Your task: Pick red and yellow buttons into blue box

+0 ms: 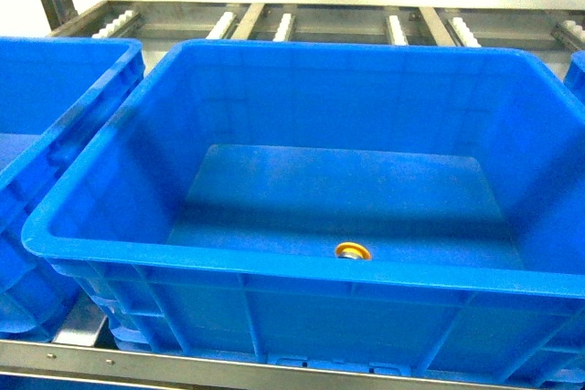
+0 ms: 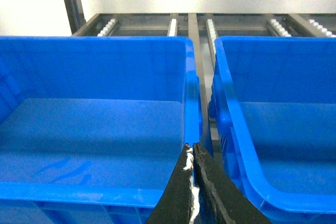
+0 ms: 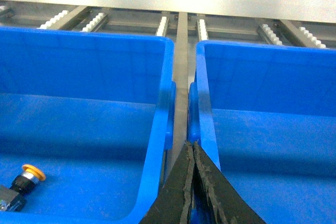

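yellow btn [image 1: 352,250] at blue box [image 1: 302,276] near wall, floor open

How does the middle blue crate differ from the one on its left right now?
The middle blue box has a yellow button lying on its floor near the front wall, while the left crate shows only bare floor where visible. In the head view the middle blue box is almost wholly in frame, while the left crate is cut off at the edge. Both are bright blue, deep and thick-rimmed, side by side on the roller rack.
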